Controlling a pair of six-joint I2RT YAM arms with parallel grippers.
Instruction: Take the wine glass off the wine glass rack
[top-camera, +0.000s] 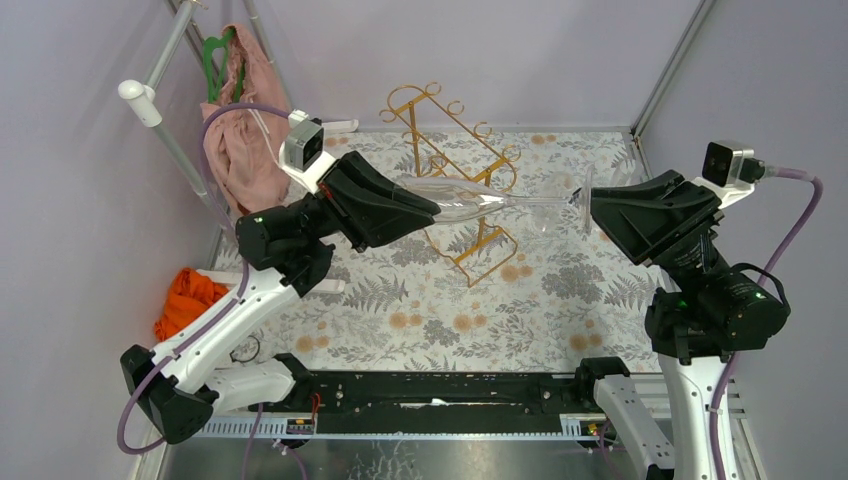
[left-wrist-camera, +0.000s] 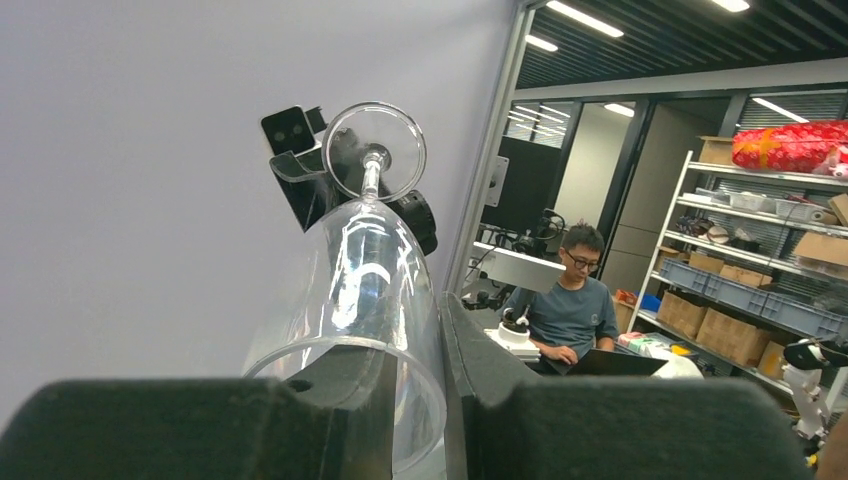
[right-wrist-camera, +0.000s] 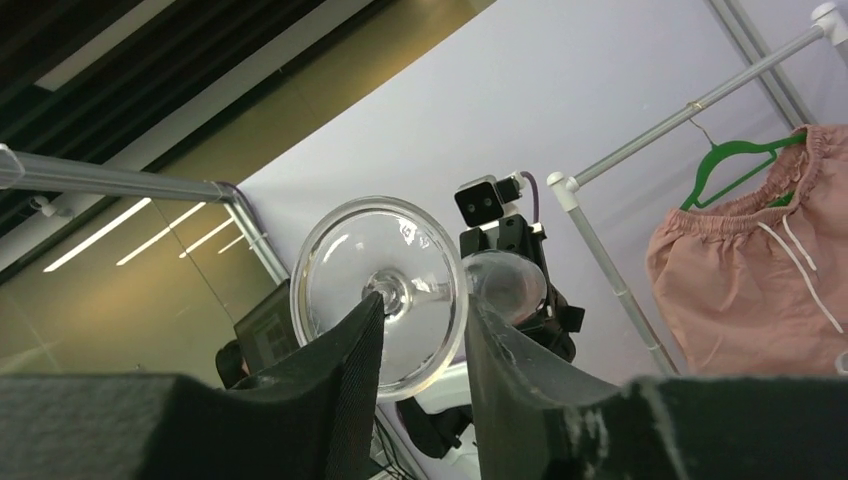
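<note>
The clear wine glass (top-camera: 470, 200) lies horizontally in the air in front of the gold wire wine glass rack (top-camera: 450, 140), apart from it. My left gripper (top-camera: 430, 210) is shut on the glass bowl. In the left wrist view one finger sits inside the rim and the other outside, clamping the glass wall (left-wrist-camera: 365, 270). My right gripper (top-camera: 595, 205) is open at the glass's round foot (right-wrist-camera: 385, 290). In the right wrist view its fingertips (right-wrist-camera: 370, 320) reach the foot, one at the stem joint, one at the disc's edge.
A pink garment (top-camera: 240, 130) on a green hanger hangs from a white clothes stand at the back left. An orange cloth (top-camera: 190, 300) lies at the left edge. A floral mat (top-camera: 450, 300) covers the table. Pale lavender walls close in the left, back and right.
</note>
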